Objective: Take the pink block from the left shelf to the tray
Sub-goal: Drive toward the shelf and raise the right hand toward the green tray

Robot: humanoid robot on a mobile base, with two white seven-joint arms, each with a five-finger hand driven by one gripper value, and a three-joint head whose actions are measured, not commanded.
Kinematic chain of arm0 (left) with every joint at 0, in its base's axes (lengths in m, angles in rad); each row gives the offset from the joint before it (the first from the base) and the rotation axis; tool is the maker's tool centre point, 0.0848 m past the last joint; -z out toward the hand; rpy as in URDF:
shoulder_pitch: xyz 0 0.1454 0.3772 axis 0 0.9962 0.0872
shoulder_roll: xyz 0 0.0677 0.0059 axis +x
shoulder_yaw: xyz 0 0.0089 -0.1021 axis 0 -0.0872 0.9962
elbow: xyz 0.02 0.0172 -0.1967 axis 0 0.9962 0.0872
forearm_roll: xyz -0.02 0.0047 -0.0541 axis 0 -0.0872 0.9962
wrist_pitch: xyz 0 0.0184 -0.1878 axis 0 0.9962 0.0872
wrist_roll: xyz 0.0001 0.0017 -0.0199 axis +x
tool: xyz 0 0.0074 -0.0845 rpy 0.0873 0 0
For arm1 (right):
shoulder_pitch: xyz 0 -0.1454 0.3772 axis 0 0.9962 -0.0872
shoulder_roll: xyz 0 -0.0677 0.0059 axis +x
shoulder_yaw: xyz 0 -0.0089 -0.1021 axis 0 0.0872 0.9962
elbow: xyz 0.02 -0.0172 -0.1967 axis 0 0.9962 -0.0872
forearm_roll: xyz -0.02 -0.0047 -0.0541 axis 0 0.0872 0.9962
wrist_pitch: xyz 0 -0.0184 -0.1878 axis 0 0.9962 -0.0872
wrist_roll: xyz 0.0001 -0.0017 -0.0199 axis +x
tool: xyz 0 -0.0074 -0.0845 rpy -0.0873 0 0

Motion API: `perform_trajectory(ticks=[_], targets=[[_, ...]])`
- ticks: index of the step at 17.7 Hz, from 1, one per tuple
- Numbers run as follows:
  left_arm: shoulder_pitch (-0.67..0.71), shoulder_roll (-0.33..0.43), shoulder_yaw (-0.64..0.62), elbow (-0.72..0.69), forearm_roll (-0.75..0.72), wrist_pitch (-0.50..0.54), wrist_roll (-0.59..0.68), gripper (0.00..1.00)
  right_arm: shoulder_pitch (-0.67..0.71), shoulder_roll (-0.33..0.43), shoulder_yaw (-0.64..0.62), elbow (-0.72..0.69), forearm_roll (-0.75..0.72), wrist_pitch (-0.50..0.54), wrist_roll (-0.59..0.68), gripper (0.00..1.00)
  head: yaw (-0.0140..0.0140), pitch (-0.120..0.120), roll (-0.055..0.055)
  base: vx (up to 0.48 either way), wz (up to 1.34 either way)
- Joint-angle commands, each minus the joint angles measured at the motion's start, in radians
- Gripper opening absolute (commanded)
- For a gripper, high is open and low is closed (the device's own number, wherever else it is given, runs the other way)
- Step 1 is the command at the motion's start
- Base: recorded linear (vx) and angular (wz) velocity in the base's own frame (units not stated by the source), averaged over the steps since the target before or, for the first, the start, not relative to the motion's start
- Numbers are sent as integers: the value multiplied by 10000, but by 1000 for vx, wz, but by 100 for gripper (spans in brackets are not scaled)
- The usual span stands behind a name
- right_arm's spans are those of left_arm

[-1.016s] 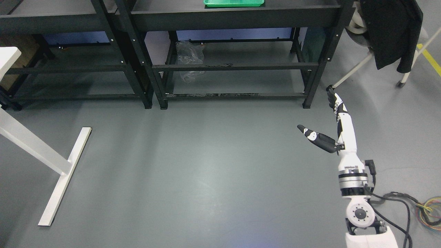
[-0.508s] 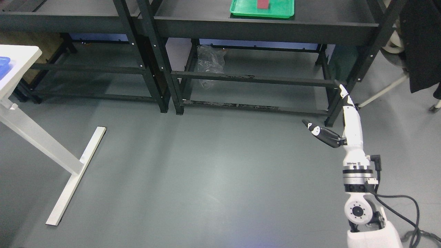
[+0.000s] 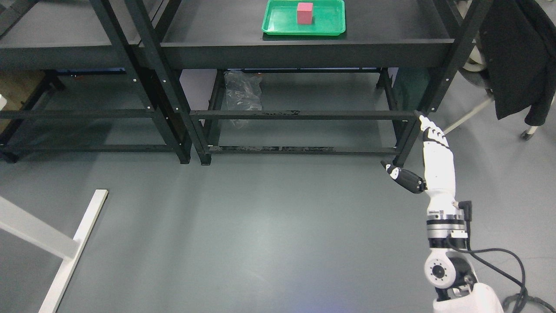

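Observation:
A pink block (image 3: 305,12) stands inside a green tray (image 3: 278,27) on top of the right-hand black shelf unit (image 3: 304,45). My right hand (image 3: 423,150) hangs low in front of that unit's right leg, far below the tray. Its fingers are stretched out straight and its thumb (image 3: 402,177) sticks out to the left; it holds nothing. The left shelf unit (image 3: 65,52) stands beside it with no block visible on it. My left arm does not show.
A crumpled clear plastic bag (image 3: 243,93) lies on a lower level of the right unit. A white table leg and foot (image 3: 65,256) cross the lower left. A dark jacket (image 3: 514,56) hangs on a wheeled frame at the right. Cables (image 3: 512,269) trail by my arm.
The camera has tilted up and swung, so the tray and pink block now show in full near the top. My right hand stays open and low, in much the same pose.

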State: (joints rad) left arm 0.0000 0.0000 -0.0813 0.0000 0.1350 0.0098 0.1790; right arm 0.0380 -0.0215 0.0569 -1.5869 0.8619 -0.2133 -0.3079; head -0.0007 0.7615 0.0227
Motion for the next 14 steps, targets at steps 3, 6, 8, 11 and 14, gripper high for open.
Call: perform_trajectory(ticks=[3, 6, 8, 11, 14], targets=[[-291, 175, 0, -174, 0, -6, 5, 100, 126, -123, 704, -23, 5877, 139, 11, 99, 0, 0, 0, 205, -134], [-291, 175, 0, -174, 0, -6, 5, 100, 96, -108, 704, -23, 5846, 139, -19, 99, 0, 0, 0, 228, 2], [-291, 175, 0, -174, 0, -6, 5, 100, 96, -107, 704, -23, 5678, 139, -19, 99, 0, 0, 0, 238, 57], [-306, 175, 0, -174, 0, -6, 5, 100, 80, -123, 719, -23, 5524, 93, -19, 99, 0, 0, 0, 249, 137], [-306, 175, 0, -174, 0, -6, 5, 100, 4, -108, 719, 8, 5509, 78, -19, 99, 0, 0, 0, 235, 239]])
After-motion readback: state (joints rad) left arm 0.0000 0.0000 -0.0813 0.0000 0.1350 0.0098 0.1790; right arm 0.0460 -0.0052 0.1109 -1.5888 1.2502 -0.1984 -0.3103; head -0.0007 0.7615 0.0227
